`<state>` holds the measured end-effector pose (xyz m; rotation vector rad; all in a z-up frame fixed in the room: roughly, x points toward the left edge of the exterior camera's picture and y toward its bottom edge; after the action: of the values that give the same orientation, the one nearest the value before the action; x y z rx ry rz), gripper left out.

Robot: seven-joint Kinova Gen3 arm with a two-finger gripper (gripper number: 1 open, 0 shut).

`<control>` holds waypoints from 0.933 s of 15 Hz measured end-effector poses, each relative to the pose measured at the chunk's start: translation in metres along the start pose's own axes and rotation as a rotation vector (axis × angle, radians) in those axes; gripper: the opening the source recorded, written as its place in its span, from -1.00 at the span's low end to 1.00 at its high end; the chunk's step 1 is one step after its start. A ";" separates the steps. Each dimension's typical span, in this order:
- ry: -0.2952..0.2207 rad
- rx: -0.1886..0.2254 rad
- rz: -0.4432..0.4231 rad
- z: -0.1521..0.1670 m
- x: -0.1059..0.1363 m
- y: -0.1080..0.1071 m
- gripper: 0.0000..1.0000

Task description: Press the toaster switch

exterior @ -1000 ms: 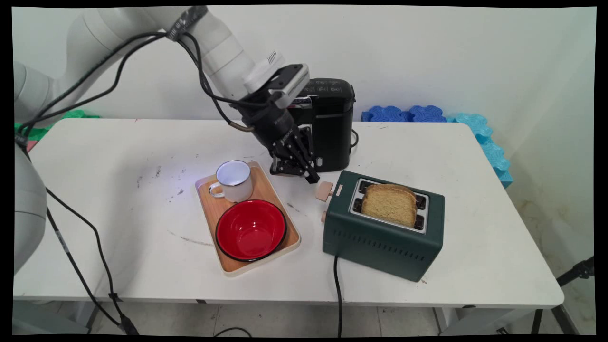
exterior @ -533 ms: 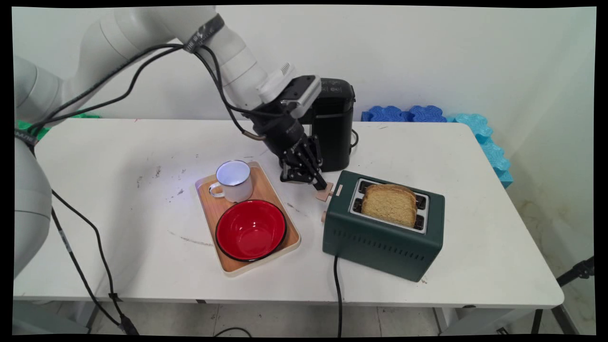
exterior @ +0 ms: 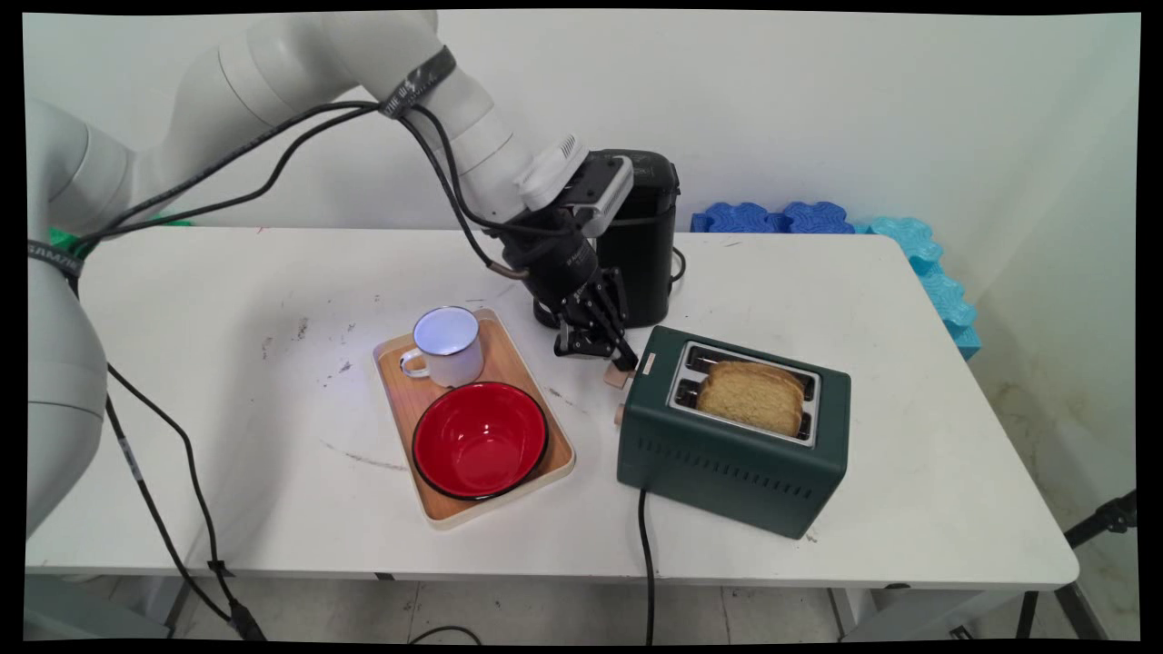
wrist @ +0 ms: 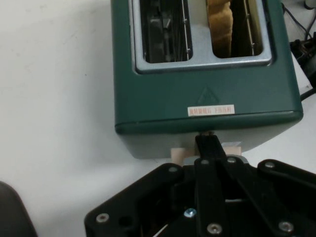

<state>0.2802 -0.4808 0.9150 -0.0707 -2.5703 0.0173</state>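
A dark green toaster (exterior: 727,454) stands at the table's right centre, with a slice of bread (exterior: 750,400) sticking up from one slot. In the hand view the toaster (wrist: 197,89) fills the top, with the bread (wrist: 219,24) in the right slot and the left slot bare. My gripper (exterior: 622,359) is shut, and its tips press on the pale wooden lever (exterior: 620,377) at the toaster's left end. The hand view shows the gripper (wrist: 207,143) closed over that lever (wrist: 178,154), which is partly hidden under it. A small wooden knob (exterior: 619,415) sits below the lever.
A wooden tray (exterior: 400,400) left of the toaster carries a white enamel mug (exterior: 447,345) and a red bowl (exterior: 480,440). A black coffee machine (exterior: 641,254) stands just behind my gripper. Blue foam mats (exterior: 818,218) lie at the far right. The toaster's black cable (exterior: 647,563) hangs over the front edge.
My gripper moved right and down from beside the coffee machine onto the toaster's lever. The lever went down and the bread sank lower into its slot.
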 end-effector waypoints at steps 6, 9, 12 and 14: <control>-0.016 -0.003 -0.049 0.011 -0.006 0.002 -1.00; -0.018 0.004 -0.066 0.014 -0.009 0.001 -1.00; -0.020 0.010 -0.084 0.017 -0.011 -0.001 -1.00; -0.022 0.011 -0.093 0.019 -0.014 -0.001 -1.00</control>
<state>0.2813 -0.4822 0.8918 0.0542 -2.5928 -0.0026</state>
